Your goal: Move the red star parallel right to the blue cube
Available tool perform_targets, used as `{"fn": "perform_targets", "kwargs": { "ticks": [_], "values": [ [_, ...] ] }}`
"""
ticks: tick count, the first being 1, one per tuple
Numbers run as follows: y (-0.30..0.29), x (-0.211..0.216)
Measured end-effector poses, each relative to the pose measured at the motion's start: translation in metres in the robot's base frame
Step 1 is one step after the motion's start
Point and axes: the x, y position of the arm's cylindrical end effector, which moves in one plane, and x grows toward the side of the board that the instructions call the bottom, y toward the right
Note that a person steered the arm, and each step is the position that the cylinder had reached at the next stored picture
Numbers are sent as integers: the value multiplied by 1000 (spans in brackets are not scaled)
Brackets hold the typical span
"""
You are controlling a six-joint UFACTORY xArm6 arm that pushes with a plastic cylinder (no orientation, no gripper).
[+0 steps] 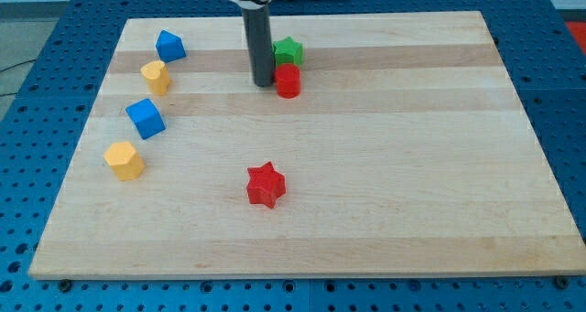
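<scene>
The red star [266, 184] lies low on the board, a little left of its middle. The blue cube [145, 118] sits at the view's left, higher than the star and well apart from it. My tip [263, 81] rests on the board near the view's top, far above the star. It stands just left of a red cylinder [287, 80], close to it or touching it.
A green star [287, 49] sits just above the red cylinder. A second blue block [170, 46] and a yellow block [157, 76] lie at the upper left. A yellow hexagonal block [124, 160] lies below the blue cube. The wooden board [412, 166] ends on all sides.
</scene>
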Motion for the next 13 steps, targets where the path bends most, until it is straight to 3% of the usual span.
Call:
{"fn": "perform_targets", "kwargs": {
  "ticks": [2,3,4,5,6,7,9,11,12,13],
  "values": [
    [103,43],
    [126,93],
    [104,192],
    [31,213],
    [-85,225],
    [-81,204],
    [23,132],
    [15,157],
    [-1,103],
    [-4,80]
  ]
}}
